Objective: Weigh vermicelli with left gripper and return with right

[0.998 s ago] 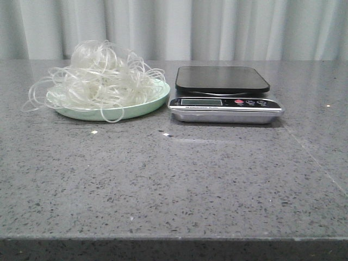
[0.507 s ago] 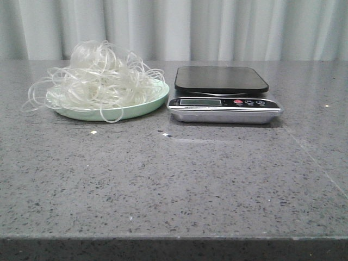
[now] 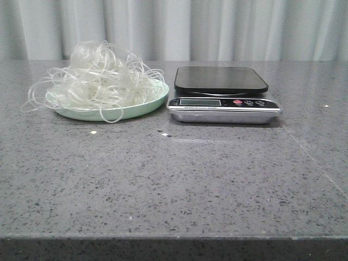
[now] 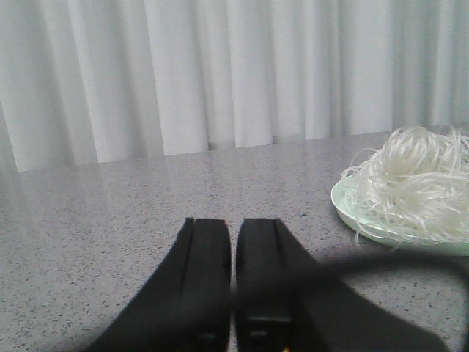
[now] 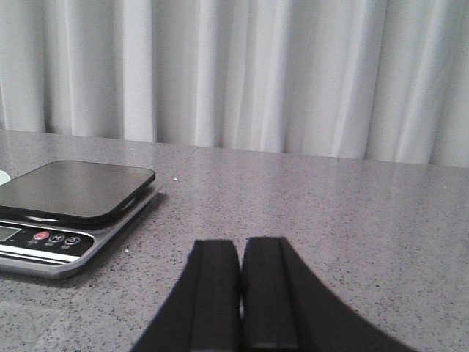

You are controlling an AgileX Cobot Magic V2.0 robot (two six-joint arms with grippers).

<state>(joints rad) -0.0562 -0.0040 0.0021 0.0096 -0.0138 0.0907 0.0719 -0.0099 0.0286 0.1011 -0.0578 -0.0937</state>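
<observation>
Front view shows the vermicelli (image 3: 98, 79) piled on the green plate (image 3: 142, 107), beside the scale (image 3: 223, 95). Both grippers' fingers are pressed together, holding nothing. The left gripper (image 4: 233, 242) should spread wide and scoop deep, because the strands are loose.

The grey speckled worktop (image 3: 174, 179) carries a pale green plate (image 3: 138, 108) and, just right of it, a scale (image 3: 223, 95).

Likely a lab: bare speckled table (image 3: 174, 179), plain white curtain (image 3: 217, 27).
</observation>
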